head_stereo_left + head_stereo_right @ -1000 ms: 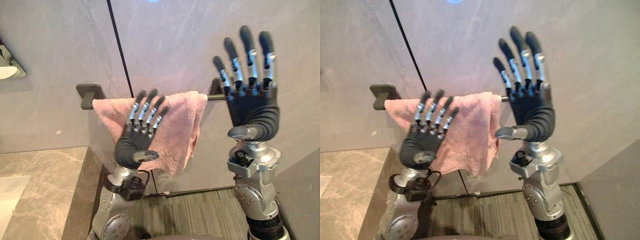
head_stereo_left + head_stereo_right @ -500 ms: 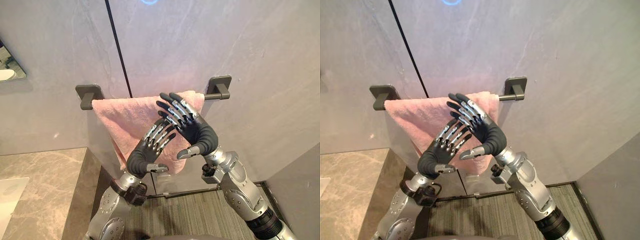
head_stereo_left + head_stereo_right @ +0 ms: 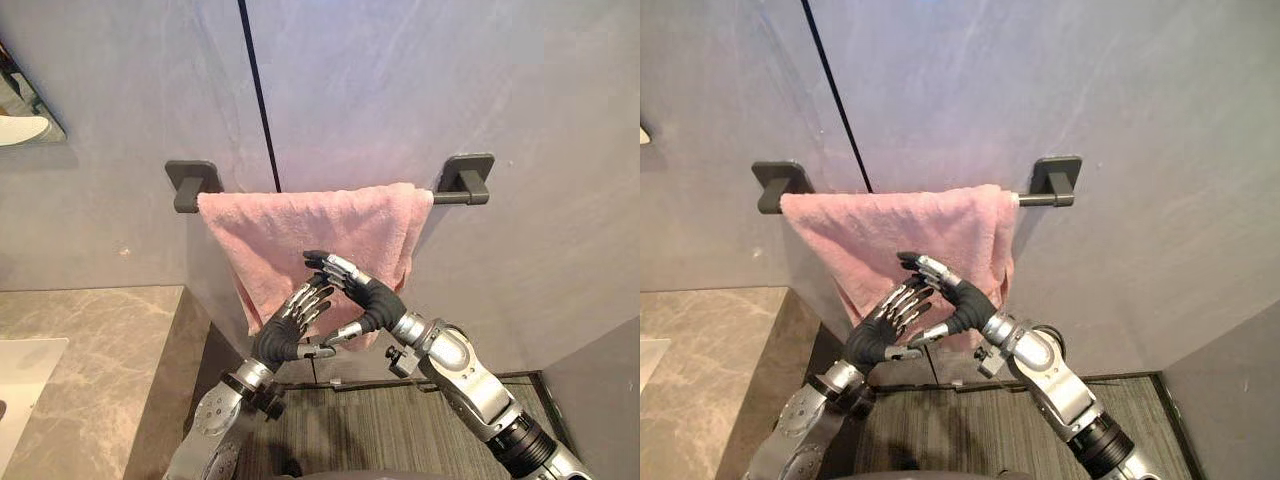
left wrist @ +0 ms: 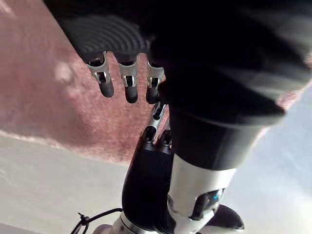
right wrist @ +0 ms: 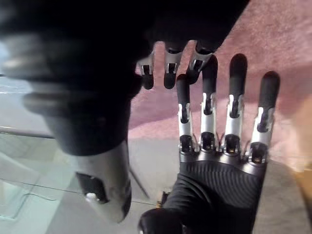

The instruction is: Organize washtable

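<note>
One pink terry towel [image 3: 300, 225], soft and crinkled, hangs over one slim dark bar [image 3: 1029, 200] between two square wall brackets [image 3: 468, 176] at mid-frame. Low in the centre, in front of its ragged lower edge, the left hand [image 3: 278, 338] and right hand [image 3: 374, 300] cross straight fingers and clasp nothing. One veined marble counter [image 3: 95, 335] lies at lower left.

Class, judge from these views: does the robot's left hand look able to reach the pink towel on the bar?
Probably yes. The left hand, fingers straight, hovers just before the pink towel, and nothing is seen between them. The right hand only crosses its fingertips.
</note>
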